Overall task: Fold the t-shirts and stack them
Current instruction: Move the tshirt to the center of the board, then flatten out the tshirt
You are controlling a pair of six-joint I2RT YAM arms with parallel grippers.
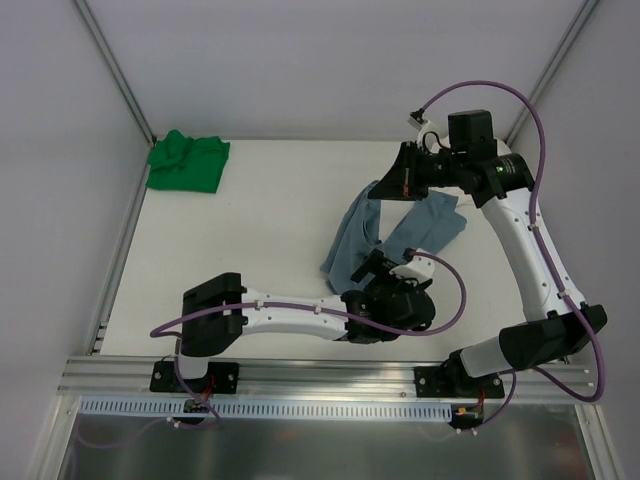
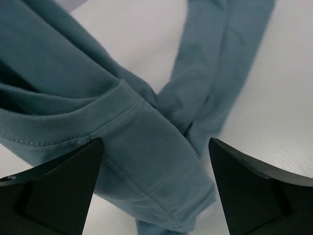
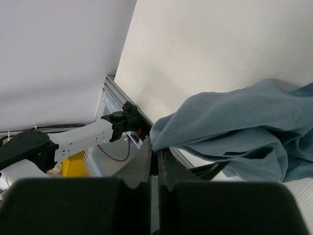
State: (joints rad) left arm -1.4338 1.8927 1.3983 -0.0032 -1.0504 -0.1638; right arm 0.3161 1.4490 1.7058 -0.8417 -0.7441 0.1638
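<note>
While the right claw point(image 1: 387, 187) pinches it, the blue tee point(image 1: 358, 238) slants near-left.

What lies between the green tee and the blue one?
Only bare table between green tee and blue tee, seen in the top external view.

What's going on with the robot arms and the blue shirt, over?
Right gripper shut on the blue-grey t-shirt, one end raised. Left gripper open, hem between its fingers. Green t-shirt lies at far left corner. Nothing in the way.
</note>
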